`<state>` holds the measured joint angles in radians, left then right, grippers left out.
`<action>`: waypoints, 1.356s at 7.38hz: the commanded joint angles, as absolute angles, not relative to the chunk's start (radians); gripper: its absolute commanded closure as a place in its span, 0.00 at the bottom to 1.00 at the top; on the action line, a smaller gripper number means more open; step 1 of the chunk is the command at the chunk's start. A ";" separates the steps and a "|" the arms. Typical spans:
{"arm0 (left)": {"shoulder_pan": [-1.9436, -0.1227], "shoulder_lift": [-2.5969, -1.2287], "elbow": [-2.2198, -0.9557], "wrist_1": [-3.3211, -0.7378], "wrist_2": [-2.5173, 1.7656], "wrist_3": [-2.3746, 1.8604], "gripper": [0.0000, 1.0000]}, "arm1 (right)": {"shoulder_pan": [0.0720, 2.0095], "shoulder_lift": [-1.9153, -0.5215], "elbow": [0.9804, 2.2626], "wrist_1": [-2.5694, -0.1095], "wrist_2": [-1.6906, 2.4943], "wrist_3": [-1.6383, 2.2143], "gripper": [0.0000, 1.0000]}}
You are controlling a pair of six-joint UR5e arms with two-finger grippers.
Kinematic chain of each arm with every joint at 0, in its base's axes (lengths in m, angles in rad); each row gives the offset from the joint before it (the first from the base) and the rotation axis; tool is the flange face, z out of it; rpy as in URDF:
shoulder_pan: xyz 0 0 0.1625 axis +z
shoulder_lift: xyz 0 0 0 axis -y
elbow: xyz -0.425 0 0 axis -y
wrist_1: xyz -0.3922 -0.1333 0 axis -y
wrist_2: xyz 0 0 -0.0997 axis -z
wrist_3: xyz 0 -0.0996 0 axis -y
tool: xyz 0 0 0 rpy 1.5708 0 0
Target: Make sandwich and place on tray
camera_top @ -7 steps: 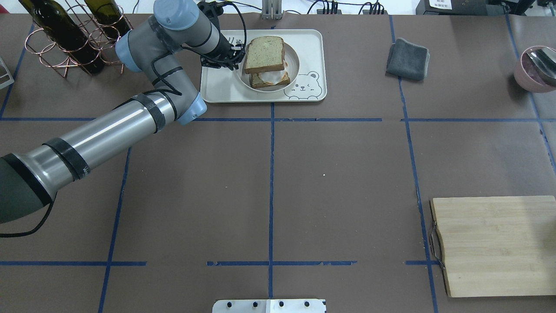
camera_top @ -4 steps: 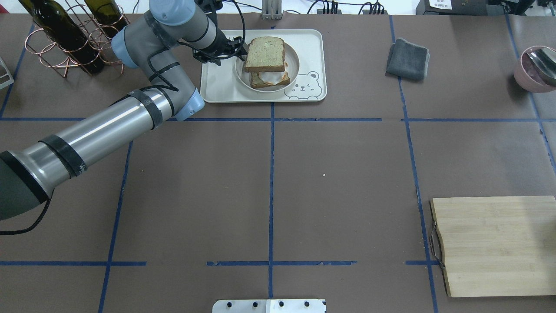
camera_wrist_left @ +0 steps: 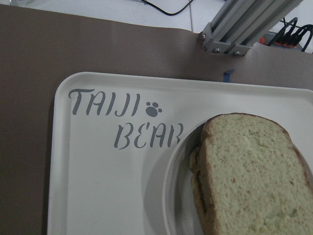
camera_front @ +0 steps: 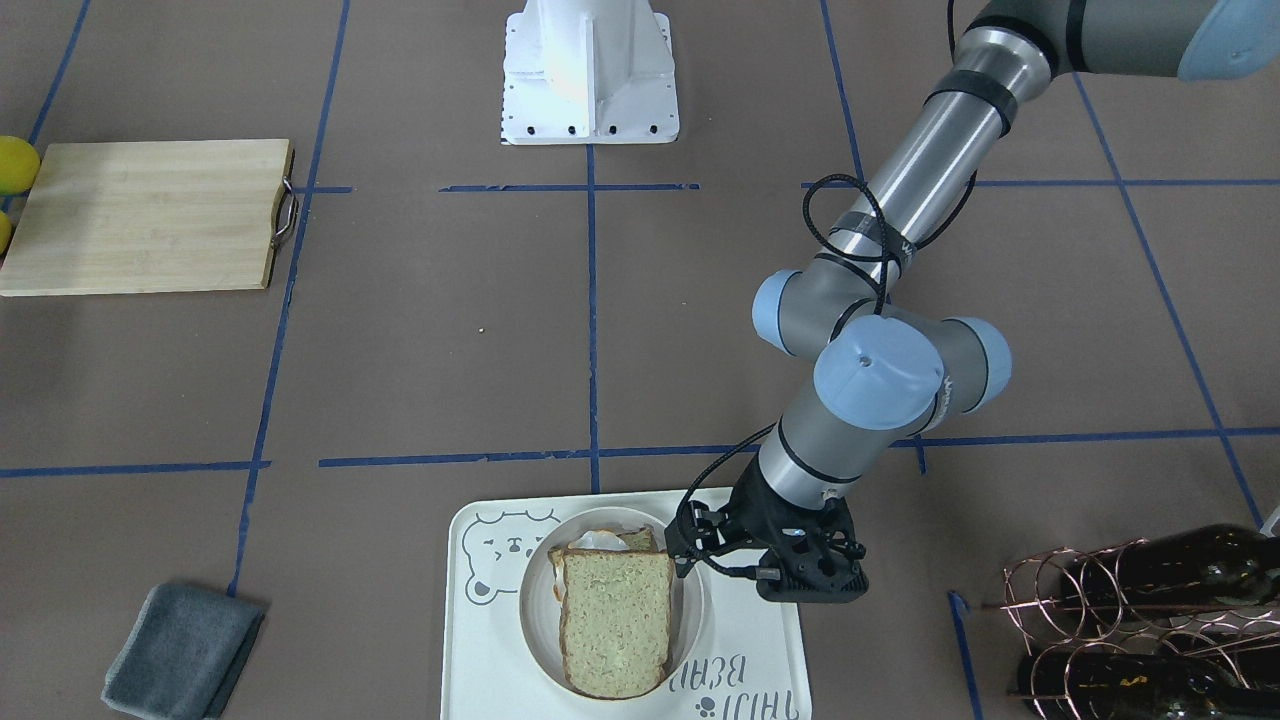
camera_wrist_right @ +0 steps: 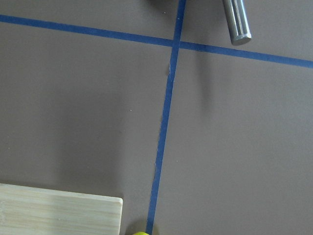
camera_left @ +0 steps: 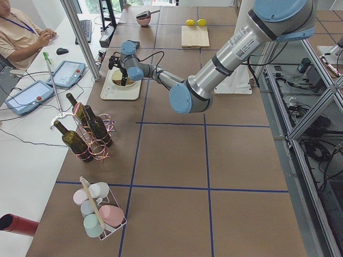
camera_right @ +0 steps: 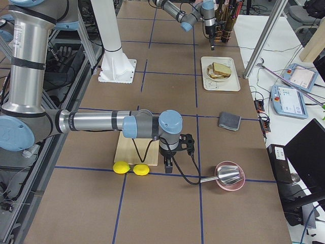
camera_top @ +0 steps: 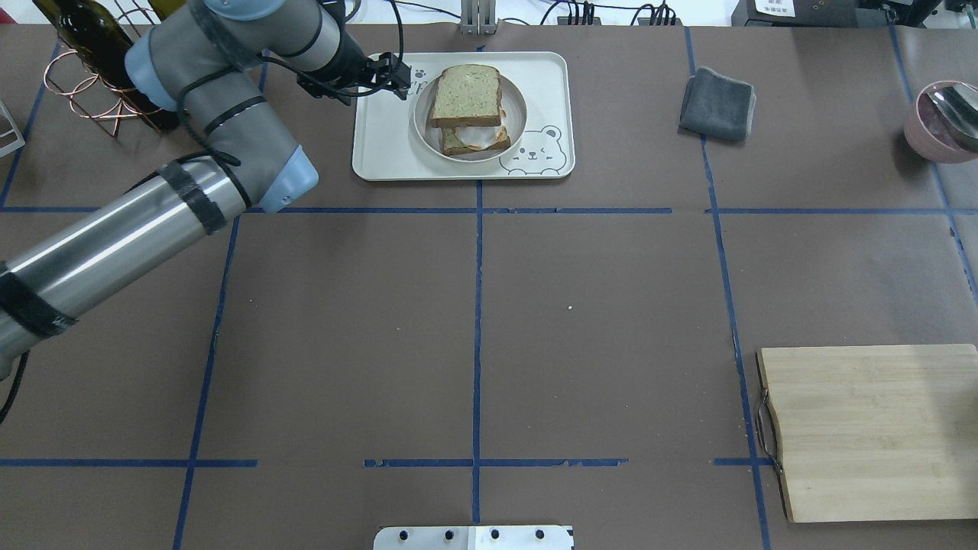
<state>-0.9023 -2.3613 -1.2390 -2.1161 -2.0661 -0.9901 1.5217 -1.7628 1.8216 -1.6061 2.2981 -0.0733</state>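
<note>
The sandwich point(camera_top: 466, 95) is two tan bread slices with the white egg point(camera_top: 477, 136) showing between them. It lies on a small round white plate point(camera_top: 519, 114) on the cream bear tray point(camera_top: 382, 145) at the table's far middle. My left gripper point(camera_top: 399, 76) hovers over the tray's left edge, apart from the plate, open and empty. The left wrist view shows the top slice point(camera_wrist_left: 249, 176) and the tray lettering point(camera_wrist_left: 122, 122). My right gripper point(camera_right: 170, 162) shows only in the exterior right view, by the cutting board; it is open and empty.
A grey cloth point(camera_top: 718, 103) lies right of the tray. A wooden cutting board point(camera_top: 871, 431) is at the near right, with two lemons point(camera_right: 131, 168) beside it. A pink bowl with a spoon point(camera_top: 943, 118) is at the far right. A wine bottle rack point(camera_top: 114, 69) stands at the far left.
My left arm has drawn back to the left, taking the gripper from the plate's rim to the tray's left edge. The sandwich and plate have not moved.
</note>
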 commanded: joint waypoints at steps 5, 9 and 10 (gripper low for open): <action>-1.240 -1.805 -1.801 -1.687 -2.245 -0.203 0.00 | 1.522 -1.770 1.815 -1.606 2.295 -0.077 0.00; -1.530 -1.508 -1.775 -1.686 -2.278 0.158 0.00 | 1.522 -1.776 1.807 -1.606 2.293 -0.077 0.00; -1.543 -1.432 -1.778 -1.686 -2.278 0.158 0.00 | 1.522 -1.778 1.810 -1.606 2.295 -0.075 0.00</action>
<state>-1.4971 -1.5244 -1.7764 -1.6875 -2.2779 0.1334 1.5217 -1.7751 1.8082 -1.6061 2.2937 -0.0764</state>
